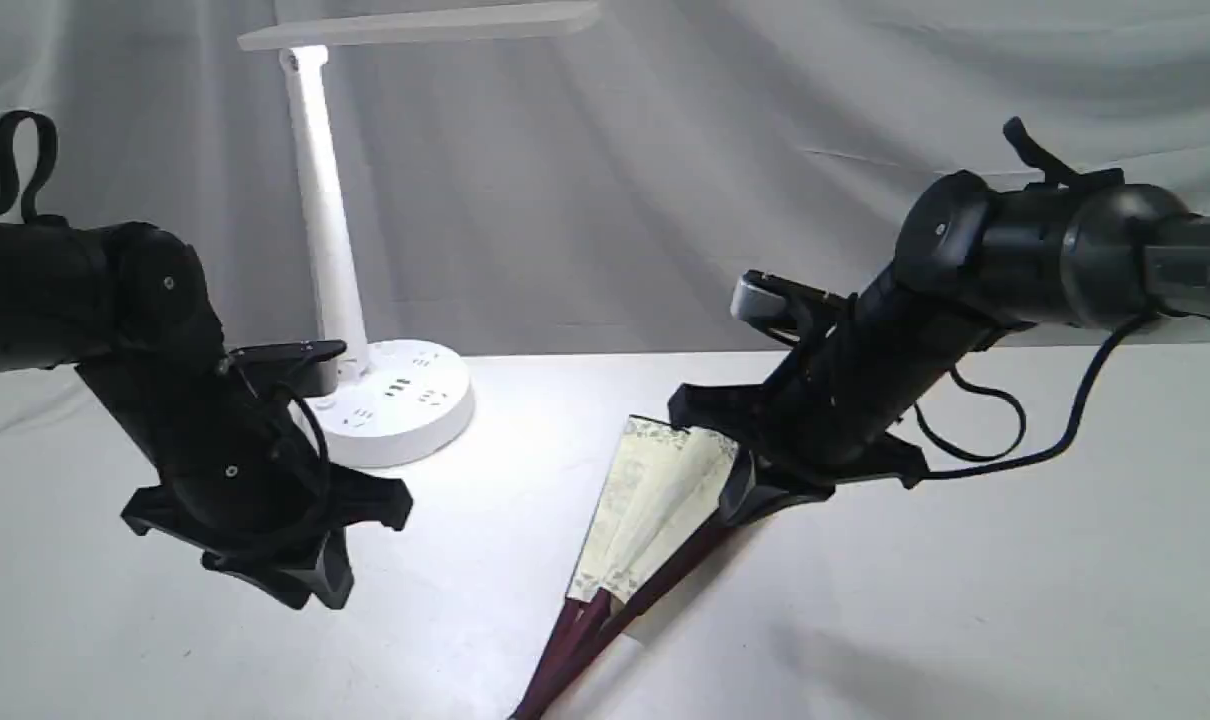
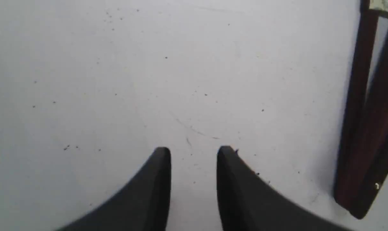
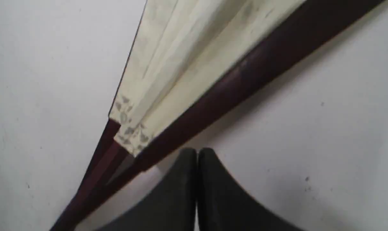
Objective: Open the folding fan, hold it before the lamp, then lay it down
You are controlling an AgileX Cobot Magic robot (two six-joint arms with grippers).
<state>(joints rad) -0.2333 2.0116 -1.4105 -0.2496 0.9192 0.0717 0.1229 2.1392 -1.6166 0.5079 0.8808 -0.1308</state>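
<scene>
1. Right claw (image 3: 197, 153): jaws pressed together with nothing between them. The tips sit at the edge of the dark guard (image 3: 245, 77) of the folding fan (image 1: 655, 510). Cannot tell whether they touch it or stop just short.
2. Left claw (image 2: 194, 152): narrow gap between the jaws, empty, over bare worktop (image 1: 965, 600). The fan's ribs lie off to one side of it, apart from the tips.
3. The fan lies flat on the worktop, partly spread. A few cream pleats show; the rest of the leaf is folded against the guard.
4. Key relation: the fan's long axis runs from its leaf end beside the right claw down to the pivot end, away from both claws. The guard crosses just ahead of the right claw's tips, with the leaf beyond it. The right claw is the nearer one; the left stands off the fan's other side.
5. Judgement: opening is at an early stage, and the hold before the lamp is not yet done. Closed jaws can push the guard sideways but cannot grasp it.
6. The lamp (image 1: 323, 230) stands upright beyond the left claw, well apart from the fan, with a bright patch on the worktop under its head.
7. Surface: white, matte and speckled. A thin guard lying flat offers little to get under. Room: pale cloth backdrop (image 1: 765, 150), with open space around the fan.
</scene>
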